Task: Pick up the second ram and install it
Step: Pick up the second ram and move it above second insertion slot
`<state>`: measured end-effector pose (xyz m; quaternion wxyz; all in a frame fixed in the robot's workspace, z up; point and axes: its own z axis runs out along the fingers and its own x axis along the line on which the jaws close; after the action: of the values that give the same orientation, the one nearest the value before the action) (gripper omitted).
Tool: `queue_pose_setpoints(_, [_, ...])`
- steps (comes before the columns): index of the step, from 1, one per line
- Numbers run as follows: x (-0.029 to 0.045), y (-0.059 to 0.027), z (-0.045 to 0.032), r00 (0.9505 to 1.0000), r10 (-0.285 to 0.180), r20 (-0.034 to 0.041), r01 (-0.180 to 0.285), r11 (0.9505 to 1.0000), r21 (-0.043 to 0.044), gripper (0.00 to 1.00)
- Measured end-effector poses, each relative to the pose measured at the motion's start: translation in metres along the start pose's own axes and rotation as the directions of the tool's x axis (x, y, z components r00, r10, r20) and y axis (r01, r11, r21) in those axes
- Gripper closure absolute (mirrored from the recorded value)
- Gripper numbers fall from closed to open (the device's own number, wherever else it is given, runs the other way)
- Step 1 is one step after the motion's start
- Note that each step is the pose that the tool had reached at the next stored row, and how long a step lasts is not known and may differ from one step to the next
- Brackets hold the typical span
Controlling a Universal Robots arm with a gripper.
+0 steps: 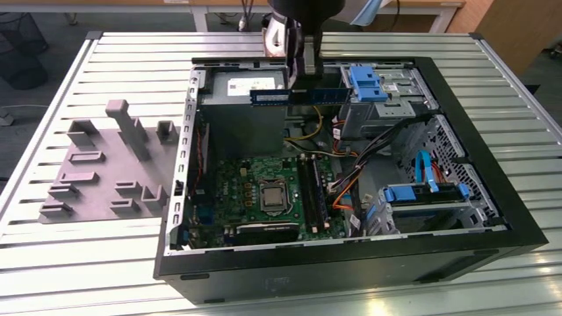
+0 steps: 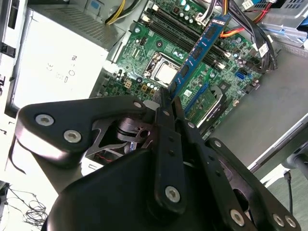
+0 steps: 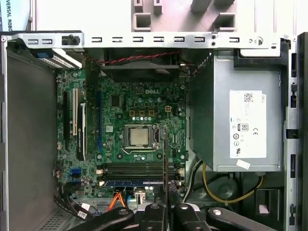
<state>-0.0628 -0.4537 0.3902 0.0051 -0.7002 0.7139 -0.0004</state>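
Note:
My gripper [image 1: 299, 84] hangs above the back of an open computer case [image 1: 491, 164], shut on the second ram [image 1: 299, 96]. The ram is a long blue-green strip held level, over the power supply's edge. In the second wrist view the second ram [image 2: 199, 50] reaches out from my gripper [image 2: 168, 103] over the motherboard [image 2: 144, 43]. In the first wrist view the second ram [image 3: 165, 159] is seen edge-on as a thin dark line above the memory slots [image 3: 134, 169], rising from my gripper [image 3: 166, 206]. A blue strip [image 3: 132, 183] lies along one slot.
A grey block with slotted holders [image 1: 105, 164] stands on the slatted table at the exterior view's left. Inside the case are the power supply [image 3: 240, 125], blue drive brackets [image 1: 364, 82], and orange and black cables [image 1: 351, 181] beside the slots [image 1: 314, 191].

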Motion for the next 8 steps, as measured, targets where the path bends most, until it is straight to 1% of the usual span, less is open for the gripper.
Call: queue_pose_setpoints(8, [0.0001, 0.0034, -0.0001, 1.0000, 0.000, -0.0001, 0.000, 1.0000, 0.0000, 0.86])
